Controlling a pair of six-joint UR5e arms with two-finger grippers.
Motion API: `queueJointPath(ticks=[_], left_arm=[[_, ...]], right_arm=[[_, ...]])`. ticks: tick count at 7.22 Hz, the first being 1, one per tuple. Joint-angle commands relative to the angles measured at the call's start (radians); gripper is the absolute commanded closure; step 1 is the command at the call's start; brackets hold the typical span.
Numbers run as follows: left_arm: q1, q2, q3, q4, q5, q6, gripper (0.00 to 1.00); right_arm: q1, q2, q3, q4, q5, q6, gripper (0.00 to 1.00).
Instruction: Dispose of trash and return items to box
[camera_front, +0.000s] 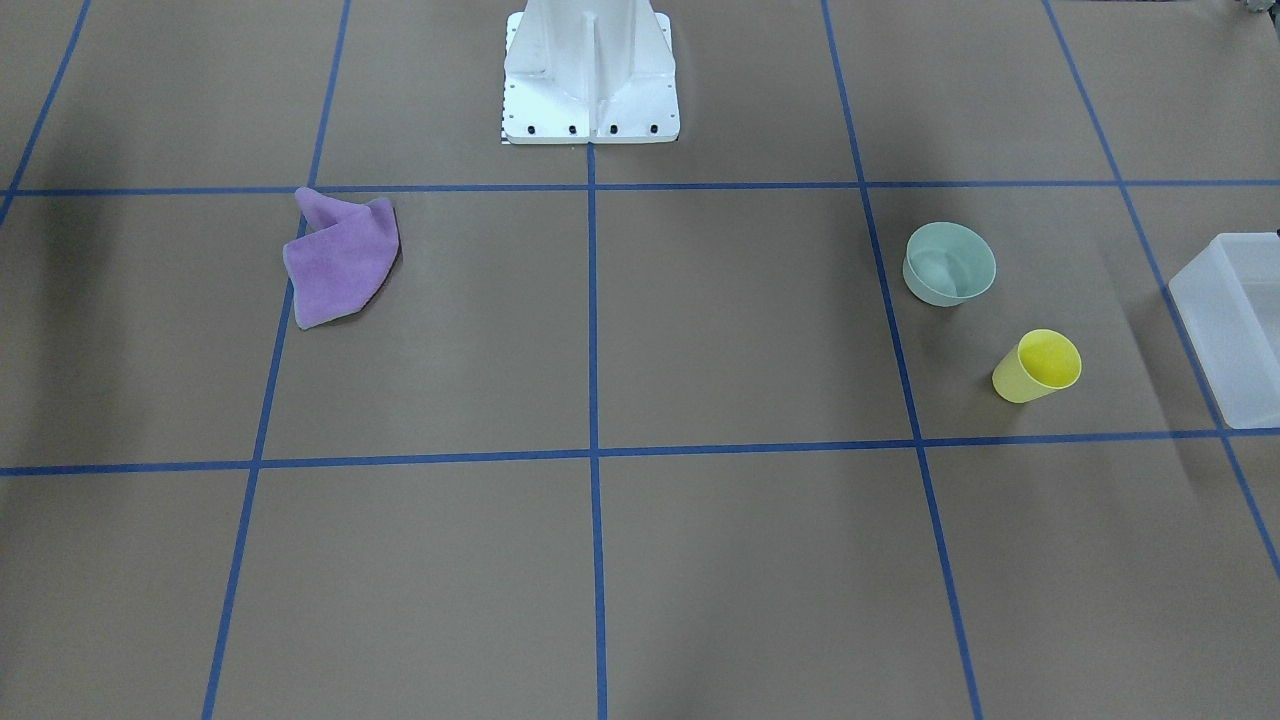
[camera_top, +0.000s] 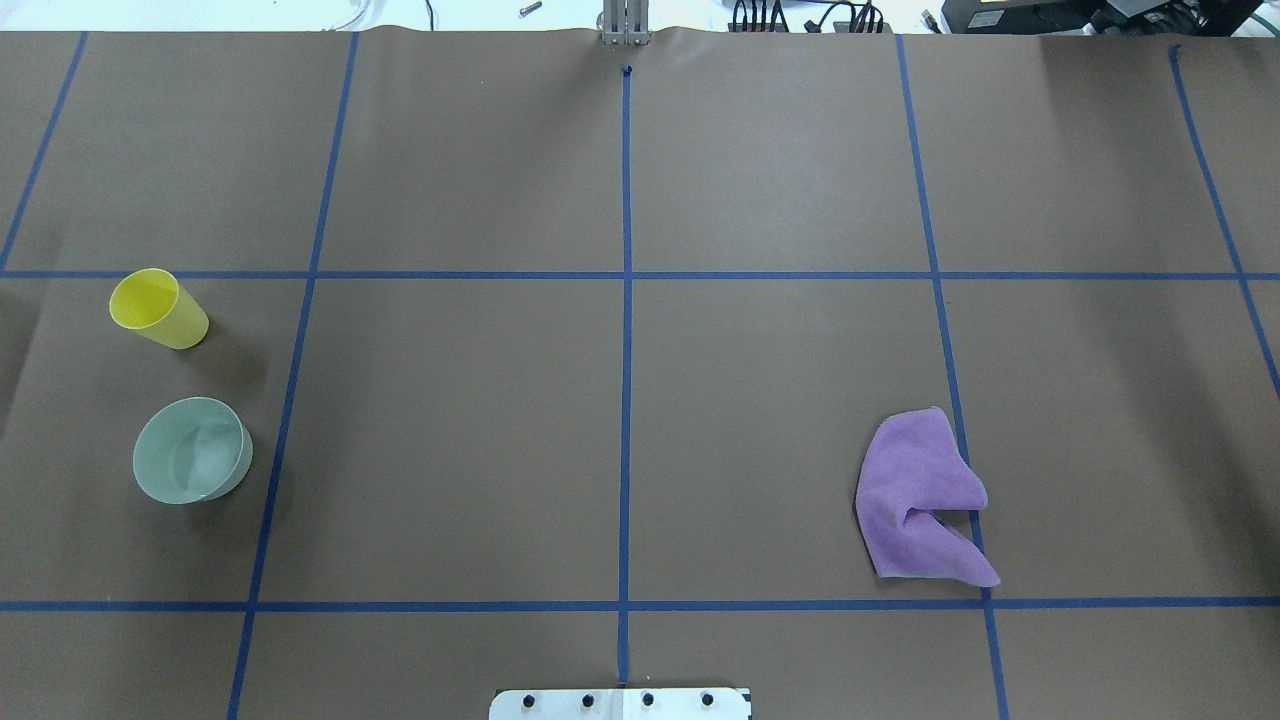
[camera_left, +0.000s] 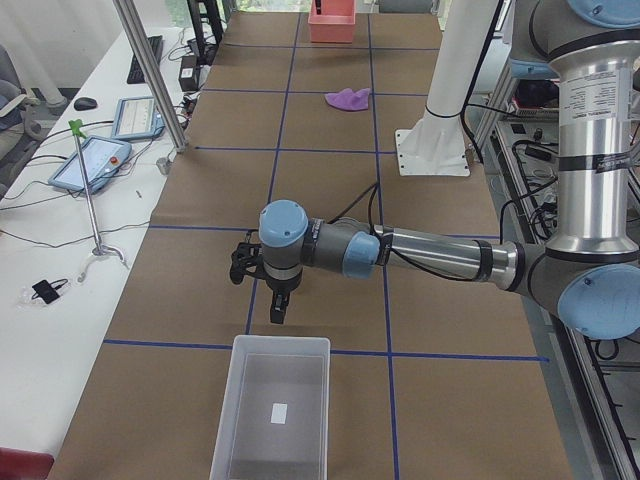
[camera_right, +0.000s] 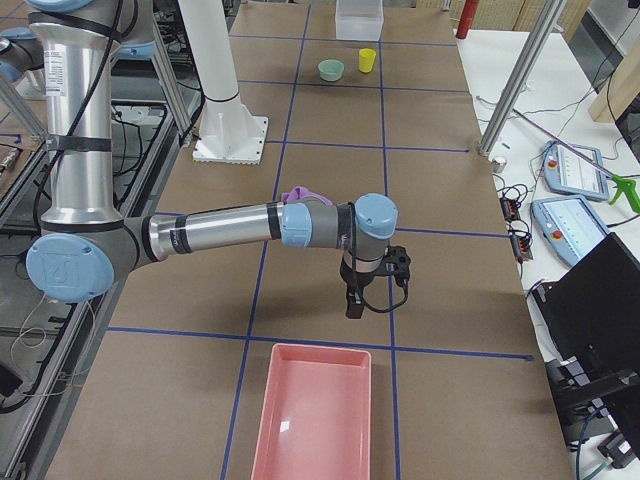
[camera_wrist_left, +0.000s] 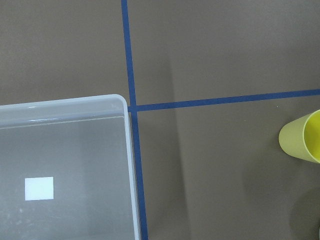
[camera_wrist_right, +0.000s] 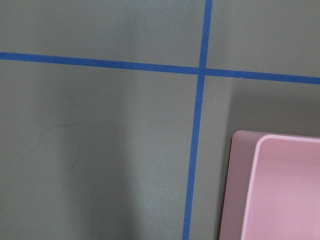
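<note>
The yellow cup (camera_front: 1038, 366) stands on the brown table next to the mint-green bowl (camera_front: 949, 263); both show in the overhead view, cup (camera_top: 158, 309) and bowl (camera_top: 192, 450). The frosted-white box (camera_front: 1200, 300) sits beyond them at the table's end and holds only a white label. In the exterior left view my left gripper (camera_left: 276, 308) hangs over the table just past the box (camera_left: 280, 341); I cannot tell if it is open. Its wrist view shows the box corner (camera_wrist_left: 131, 165) and the cup's edge (camera_wrist_left: 302, 142). My right gripper (camera_right: 352, 300) hangs near the pink bin; I cannot tell its state.
A crumpled purple cloth (camera_top: 920, 498) lies on the robot's right half of the table. A pink bin (camera_right: 315, 415) sits at that end, its corner in the right wrist view (camera_wrist_right: 280, 190). The white pedestal (camera_front: 590, 75) stands at the table's robot side.
</note>
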Motion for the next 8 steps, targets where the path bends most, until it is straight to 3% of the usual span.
queueJointPath(ticks=[1,8], left_arm=[[-0.002,0.0,-0.004,-0.008,-0.002,0.006,0.02],[0.007,-0.001,-0.022,-0.009,-0.007,0.006,0.02]], right_arm=[[0.009,-0.018,-0.027,0.037,0.002,-0.009,0.0],[0.011,-0.013,-0.025,0.045,0.014,-0.002,0.0]])
